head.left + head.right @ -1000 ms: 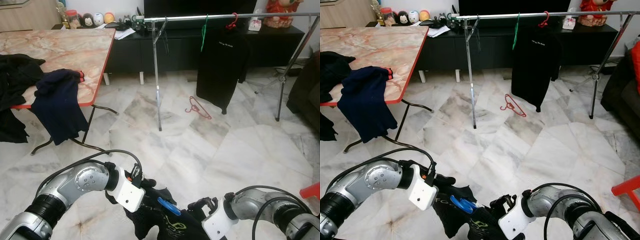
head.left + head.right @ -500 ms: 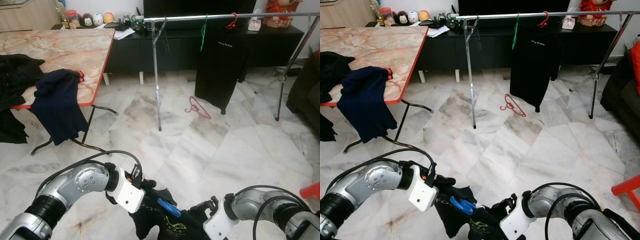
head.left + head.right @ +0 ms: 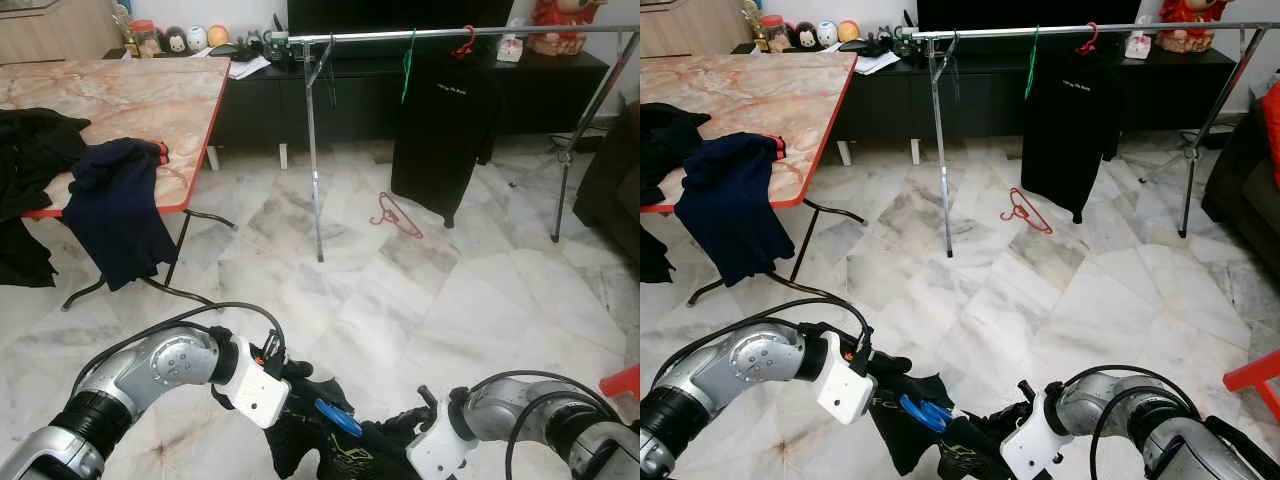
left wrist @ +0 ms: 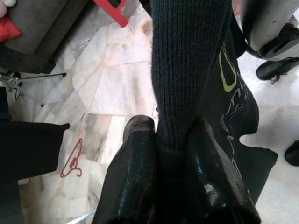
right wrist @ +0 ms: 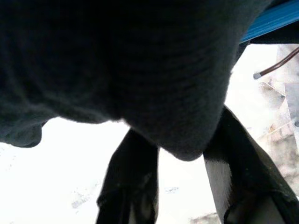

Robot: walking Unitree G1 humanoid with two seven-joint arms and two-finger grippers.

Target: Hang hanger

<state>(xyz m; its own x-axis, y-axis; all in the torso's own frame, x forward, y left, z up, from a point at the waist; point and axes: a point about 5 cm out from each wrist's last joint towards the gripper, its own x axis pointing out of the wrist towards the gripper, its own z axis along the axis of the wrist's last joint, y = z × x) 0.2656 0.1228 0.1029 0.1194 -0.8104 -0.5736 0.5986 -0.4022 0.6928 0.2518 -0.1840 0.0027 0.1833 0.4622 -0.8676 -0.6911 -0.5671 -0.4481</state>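
Low at the 6 o'clock edge of the head views, both silver arms meet over a black garment [image 3: 345, 450] with yellow-green print, and a blue hanger [image 3: 338, 419] pokes out of its top between them. The left pincer [image 4: 170, 154] comes in from 8 o'clock; in its wrist view the two black fingers [image 4: 135, 154] are nearly closed, squeezing a ribbed fold of the garment between them. The right pincer [image 5: 180, 161] reaches in from 4 o'clock. Its fingers [image 5: 133, 182] stand parted, with a lump of dark knit cloth hanging just in front of them; whether they touch the cloth cannot be told. A strip of the blue hanger shows at the corner of that view.

Across the marble floor [image 3: 400, 290], toward 12 o'clock, a metal rail [image 3: 400, 36] runs level on upright poles. A black shirt [image 3: 440, 130] hangs from it on a red hanger [image 3: 464, 44], and just beside that a green hanger [image 3: 408, 62] hangs bare. Another red hanger [image 3: 396, 215] lies flat on the floor below the shirt, near the left pole.

At 10 o'clock stands a marble-topped desk [image 3: 130, 100] with a red edge. A navy garment [image 3: 118, 205] droops over its near edge, and more black cloth [image 3: 30, 150] lies heaped beside it. Behind the rail a low black cabinet [image 3: 350, 90] carries small figurines and papers. A red object [image 3: 622, 381] peeks in at 3 o'clock.
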